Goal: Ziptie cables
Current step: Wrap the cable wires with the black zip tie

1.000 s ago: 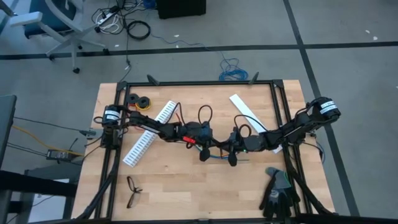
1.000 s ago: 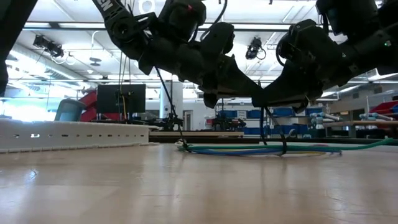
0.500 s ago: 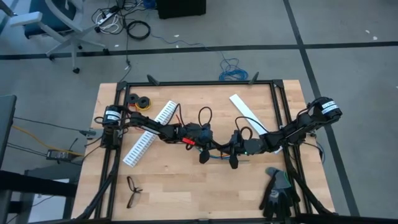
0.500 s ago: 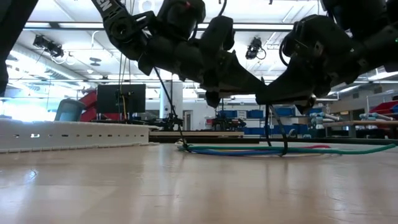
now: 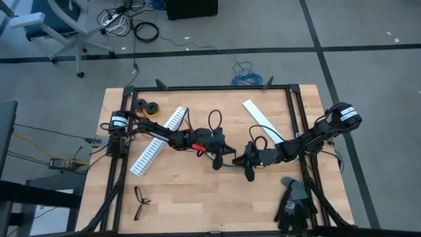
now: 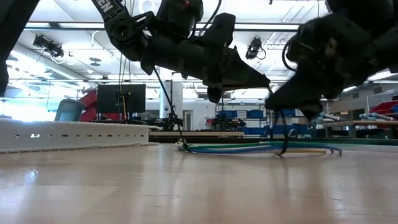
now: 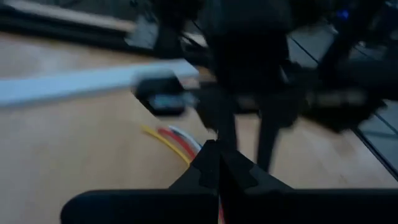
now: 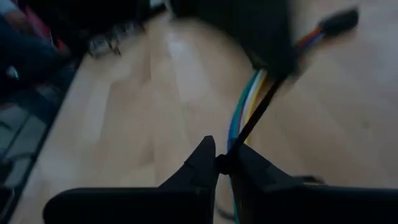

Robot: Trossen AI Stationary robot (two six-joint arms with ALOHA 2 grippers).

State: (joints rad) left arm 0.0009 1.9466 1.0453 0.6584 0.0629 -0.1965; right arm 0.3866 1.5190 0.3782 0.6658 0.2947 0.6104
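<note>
Over the last second the right pincer, clamped on a black ziptie, has drawn back toward its own side of the surface, while the left pincer has tilted and lifted slightly, and the cables have shifted, the green loop gone from the low view's edge.

Bare table lies open between eyeglasses and black gloves.
</note>
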